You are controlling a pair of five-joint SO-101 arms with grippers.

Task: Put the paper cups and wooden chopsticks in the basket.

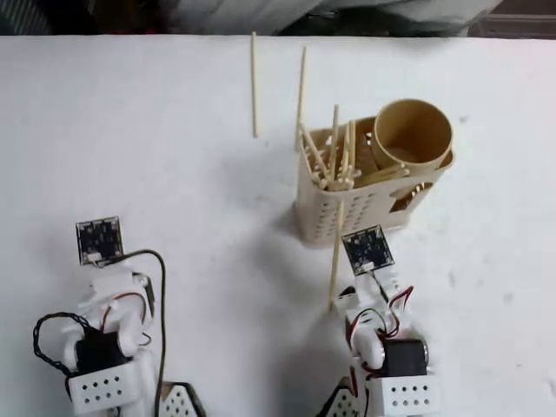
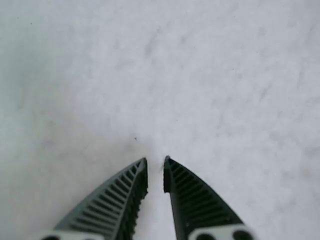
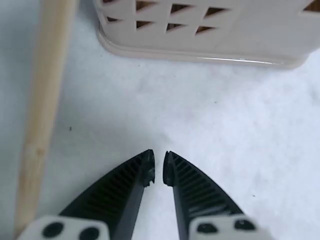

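Note:
A beige perforated basket (image 1: 326,217) stands on the white table and holds a paper cup (image 1: 413,132) and several wooden chopsticks (image 1: 334,161). Two loose chopsticks lie behind it, one (image 1: 254,84) apart to the left and one (image 1: 301,87) running up to the basket's rim. A third chopstick (image 1: 334,256) stretches from the basket's front wall toward the right arm (image 1: 378,295). My right gripper (image 3: 158,164) is shut and empty just in front of the basket (image 3: 200,35), with that chopstick (image 3: 45,110) beside it. My left gripper (image 2: 155,167) is shut over bare table.
The left arm (image 1: 104,313) sits at the near left, with a black cable (image 1: 161,295) looping beside it. The table's far edge (image 1: 130,35) runs along the top of the high view. Open white table lies left of the basket.

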